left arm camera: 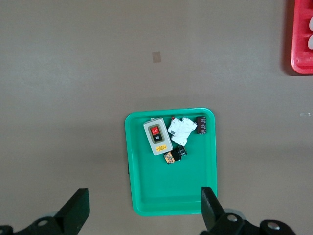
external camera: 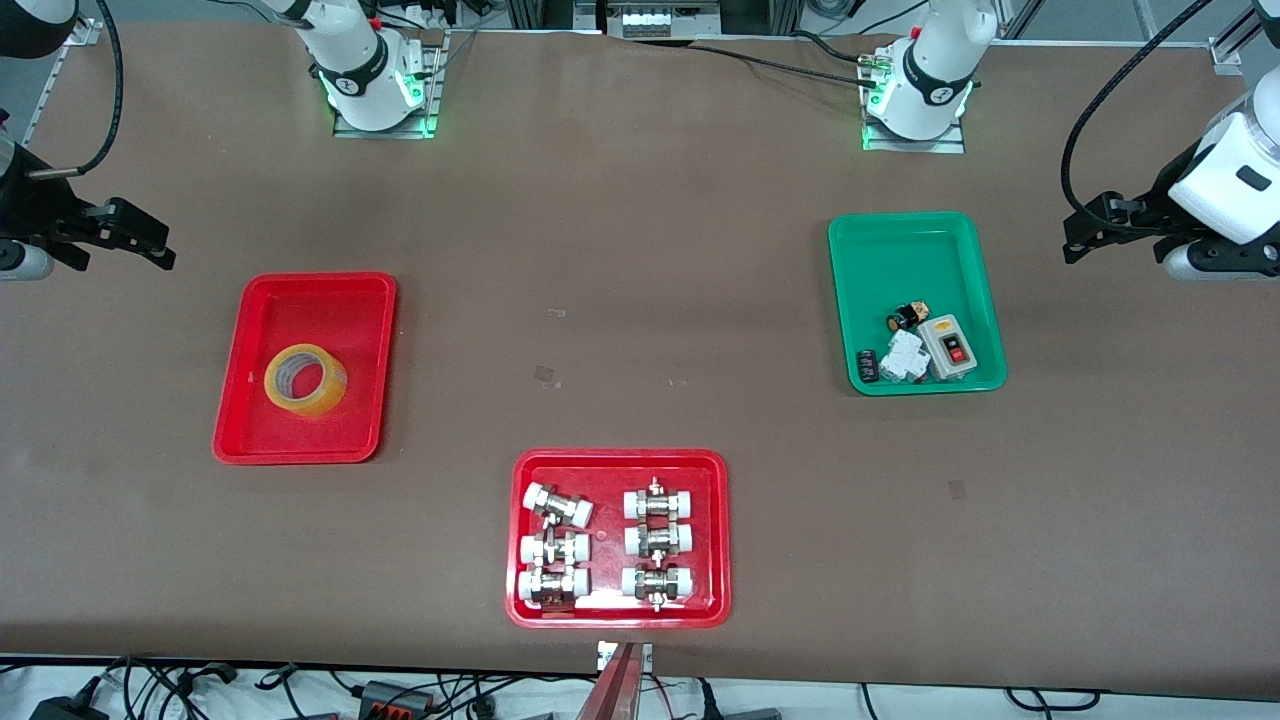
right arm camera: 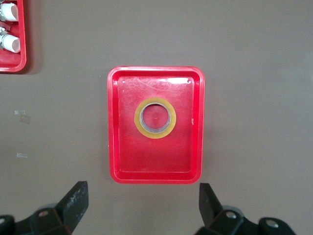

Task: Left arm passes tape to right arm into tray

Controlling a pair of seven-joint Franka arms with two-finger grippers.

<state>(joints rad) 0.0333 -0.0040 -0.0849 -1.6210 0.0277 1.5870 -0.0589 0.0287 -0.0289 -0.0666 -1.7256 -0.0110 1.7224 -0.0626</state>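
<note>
Three trays sit on the brown table (external camera: 640,250) in the front view. The tape (external camera: 305,379) lies flat in the plain red tray (external camera: 262,400), toward the right arm's end. A green tray (external camera: 900,250) holds small electrical parts (external camera: 915,348); a second red tray (external camera: 612,465) at 6 o'clock holds pipe fittings (external camera: 605,545). Both arms hang at the table's ends, waiting.

Left wrist view: the left gripper (left arm camera: 144,208) hovers with jaws spread wide and empty, the green tray (left arm camera: 146,196) below.

Right wrist view: the right gripper (right arm camera: 143,203) also gapes empty above the red tray (right arm camera: 113,127), the tape (right arm camera: 155,118) lying near its middle.
</note>
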